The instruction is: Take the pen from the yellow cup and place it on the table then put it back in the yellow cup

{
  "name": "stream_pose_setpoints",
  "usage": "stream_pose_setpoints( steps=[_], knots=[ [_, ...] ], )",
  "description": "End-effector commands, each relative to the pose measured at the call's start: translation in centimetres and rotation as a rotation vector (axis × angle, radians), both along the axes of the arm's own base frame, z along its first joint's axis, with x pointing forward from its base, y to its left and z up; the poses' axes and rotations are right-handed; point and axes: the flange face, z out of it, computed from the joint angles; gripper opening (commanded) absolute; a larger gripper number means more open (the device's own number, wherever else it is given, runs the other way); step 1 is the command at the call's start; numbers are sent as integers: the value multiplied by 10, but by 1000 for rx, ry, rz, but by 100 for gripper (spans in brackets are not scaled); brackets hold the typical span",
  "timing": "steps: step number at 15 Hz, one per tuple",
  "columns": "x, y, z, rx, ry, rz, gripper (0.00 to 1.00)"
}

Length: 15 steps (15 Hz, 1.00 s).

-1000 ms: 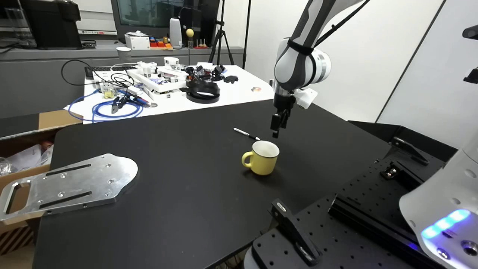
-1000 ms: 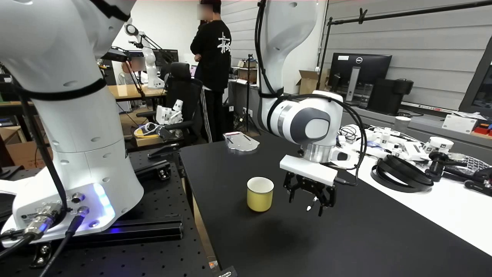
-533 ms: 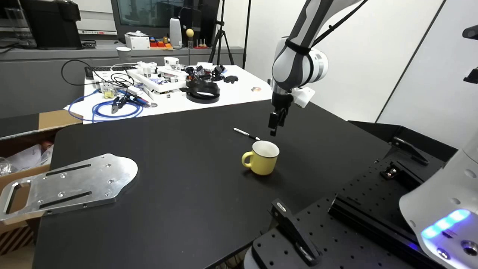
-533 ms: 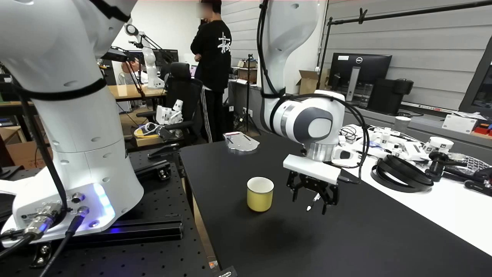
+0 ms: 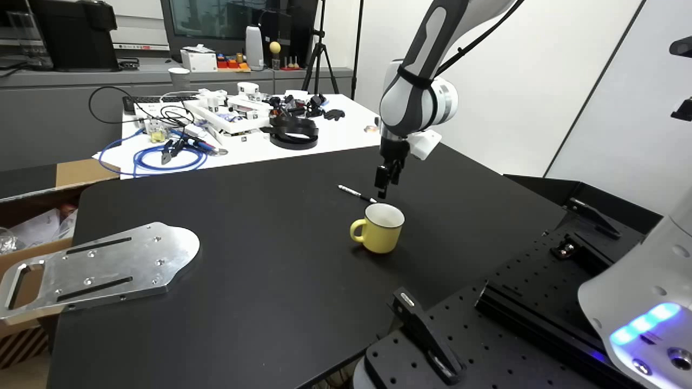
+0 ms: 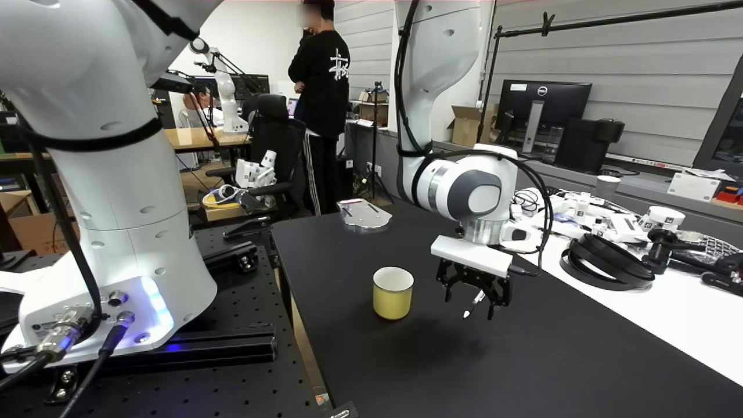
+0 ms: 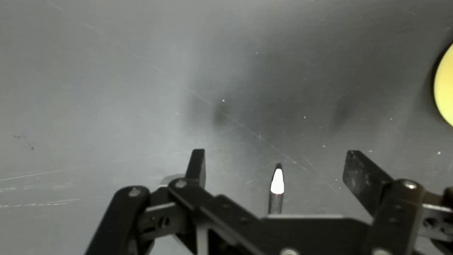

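The pen (image 5: 357, 193), black and white, lies on the black table (image 5: 243, 281). The yellow cup (image 5: 380, 235) stands upright beside it; its pale inside shows in both exterior views (image 6: 393, 299). My gripper (image 5: 386, 187) is open above the table, near the pen's end by the cup. In an exterior view the gripper (image 6: 469, 306) stands over the pen (image 6: 476, 302), partly hiding it. In the wrist view the pen's white tip (image 7: 277, 182) lies between the spread fingers (image 7: 195, 166), below them; its rear is hidden by the gripper. The cup (image 7: 445, 88) is cut off at the right.
A flat metal plate (image 5: 119, 256) lies at the table's side. A white table (image 5: 346, 135) with cables and tools adjoins the far edge. The robot's base (image 6: 139, 232) stands on a black perforated plate (image 6: 220, 383) along the near edge.
My open gripper has moved over toward the pen, shifting left in an exterior view. The pen and the yellow cup have not moved.
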Motion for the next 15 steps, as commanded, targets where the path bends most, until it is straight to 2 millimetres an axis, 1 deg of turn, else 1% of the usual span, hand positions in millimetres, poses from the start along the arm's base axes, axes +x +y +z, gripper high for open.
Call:
stream_pose_setpoints(
  steps=[1, 5, 8, 11, 12, 13, 15],
  knots=[
    [13, 12, -10, -13, -8, -57, 100],
    [18, 21, -22, -4, -16, -120, 100],
    [22, 21, -30, 28, -22, -182, 100],
    [26, 22, -38, 44, -32, -195, 100],
    [27, 22, -41, 38, -39, -193, 75],
    [27, 23, -44, 40, -45, -189, 74],
    [29, 23, -48, 42, -53, -189, 60]
  ],
)
